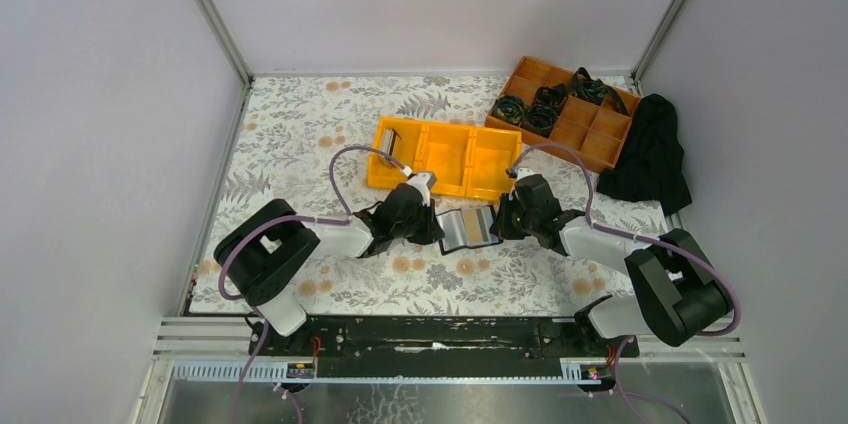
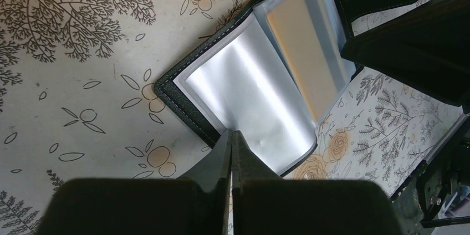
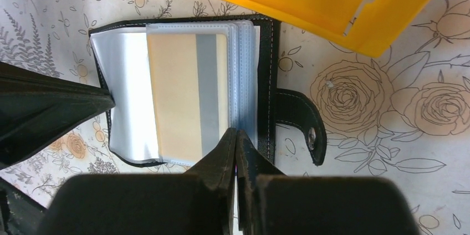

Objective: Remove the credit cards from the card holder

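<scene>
White walls close in a table under a floral tablecloth (image 1: 300, 134), with both arms reaching inward from the near edge. At the far left of the yellow bin (image 1: 445, 179), its left compartment holds a small pale grey card (image 1: 388, 144) standing on edge. Just in front of the bin, the left gripper (image 1: 435, 226) has its fingers pressed tight together. In the left wrist view its tips (image 2: 231, 135) meet the near edge of the card holder (image 1: 470, 229), where the black cover meets a clear sleeve, and I cannot tell whether anything is nipped between them. The card holder lies open and flat on the cloth between the two grippers, just near of the bin without touching it. Its left page (image 2: 249, 96) shines silver under glare. Its right page carries a tan card (image 3: 177, 96) with a grey stripe, tucked inside a clear sleeve. A black snap strap (image 3: 299, 118) trails off the holder's right side onto the cloth. The right gripper (image 1: 502, 224) also has its fingers closed together, tips (image 3: 236, 134) at the near edge of the sleeve stack just beside the tan card. Whether a sleeve edge is caught cannot be told. Farther right and back sits an orange tray (image 1: 600, 139) with black coiled items (image 1: 525, 112) in several cells, and a black cloth (image 1: 650, 154) is heaped against its right side.
</scene>
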`<state>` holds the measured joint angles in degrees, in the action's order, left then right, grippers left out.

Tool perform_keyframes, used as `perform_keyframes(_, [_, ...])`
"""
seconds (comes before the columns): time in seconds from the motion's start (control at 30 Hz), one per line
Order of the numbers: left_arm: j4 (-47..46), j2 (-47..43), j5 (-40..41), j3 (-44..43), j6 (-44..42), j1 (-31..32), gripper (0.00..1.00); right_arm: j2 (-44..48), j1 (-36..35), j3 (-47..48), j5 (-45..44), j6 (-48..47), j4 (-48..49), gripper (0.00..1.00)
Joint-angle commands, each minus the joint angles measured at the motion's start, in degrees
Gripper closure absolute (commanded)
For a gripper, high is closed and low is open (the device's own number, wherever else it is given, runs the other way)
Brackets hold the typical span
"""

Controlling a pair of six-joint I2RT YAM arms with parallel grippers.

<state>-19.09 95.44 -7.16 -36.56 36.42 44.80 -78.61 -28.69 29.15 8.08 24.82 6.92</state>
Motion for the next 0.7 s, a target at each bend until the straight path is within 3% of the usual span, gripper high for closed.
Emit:
perform_keyframes(0.0, [4.7, 4.6, -0.3, 1.1, -2.1, 0.2, 1.00, -1.0, -0.5, 1.0, 10.6, 2.8, 6.4, 0.97])
perform_keyframes(0.2, [4.8, 5.2, -0.6, 1.2, -2.3, 0.2, 1.00, -0.7, -0.6, -0.3, 19.2, 7.1, 13.1, 0.98])
perform_keyframes(0.47, [4.7, 5.8, -1.3, 1.1, -2.5, 0.2, 1.00, 1.0, -0.5, -0.3, 19.0, 7.0, 12.5, 0.98])
perform_keyframes(0.5, [4.8, 5.8, -1.3, 1.1, -2.5, 0.2, 1.00, 1.7, -0.5, -0.2, 17.6, 7.0, 11.4, 0.94])
perform_keyframes(0.67, [4.8, 6.0, -1.4, 1.2, -2.7, 0.2, 1.00, 5.2, 1.1, 1.3, 8.7, 3.5, 3.7, 0.48])
